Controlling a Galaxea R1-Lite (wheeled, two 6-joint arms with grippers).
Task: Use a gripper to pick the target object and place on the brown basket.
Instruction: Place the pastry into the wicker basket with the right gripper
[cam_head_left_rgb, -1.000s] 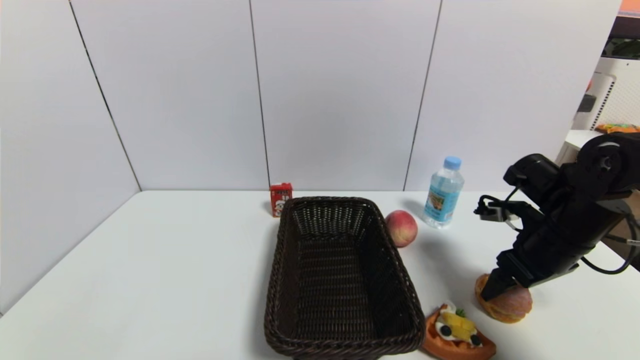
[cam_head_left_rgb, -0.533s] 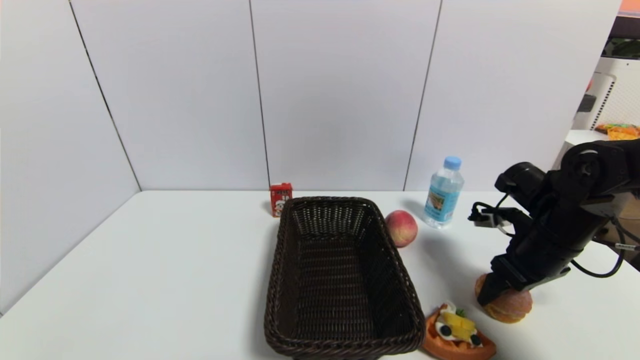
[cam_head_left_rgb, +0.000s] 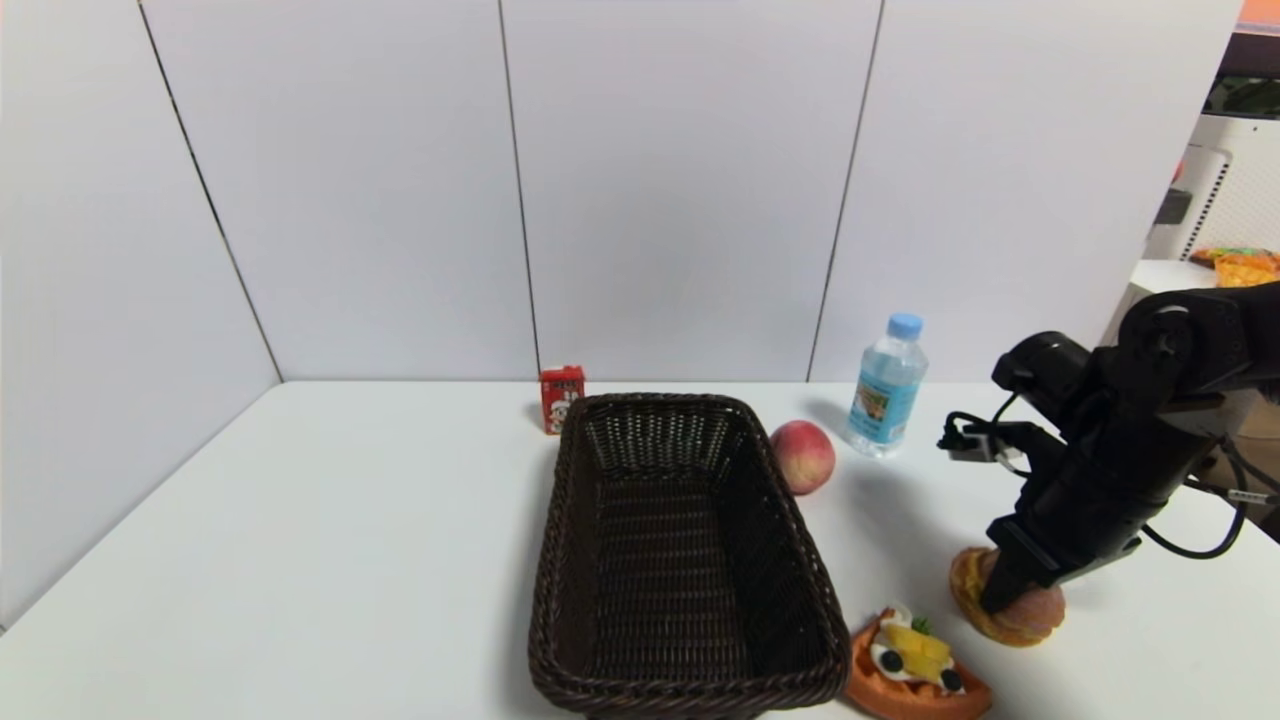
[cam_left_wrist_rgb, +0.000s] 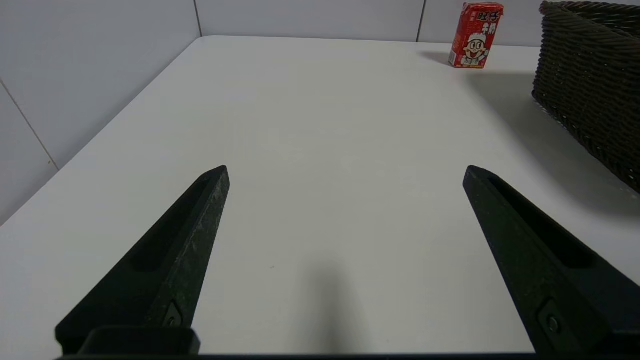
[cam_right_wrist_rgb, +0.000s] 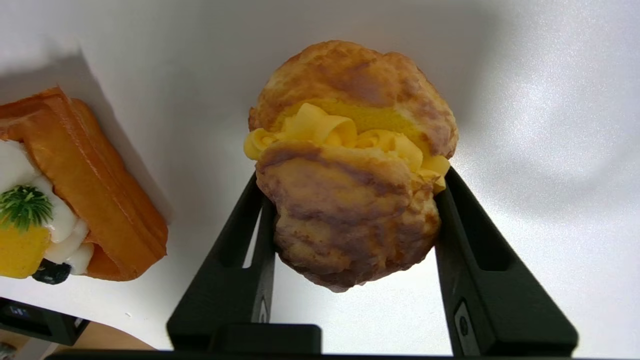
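white table (cam_head_left_rgb: 350, 520) under pale wall panels (cam_head_left_rgb: 680, 180) carries the right gripper (cam_right_wrist_rgb: 350, 200), pinching the bun (cam_right_wrist_rgb: 350, 165), waffle (cam_right_wrist_rgb: 75, 190) beside, basket (cam_head_left_rgb: 680, 550) beyond.

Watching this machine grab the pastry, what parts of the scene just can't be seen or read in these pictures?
- Head view: the right gripper covers part of the pastry, so its grip there is hidden.
- Head view: the waffle wedge is cut by the bottom edge.
- Head view: the water bottle label is too small to read.
- Left wrist view: the brown basket runs off the edge; the left gripper hangs open.
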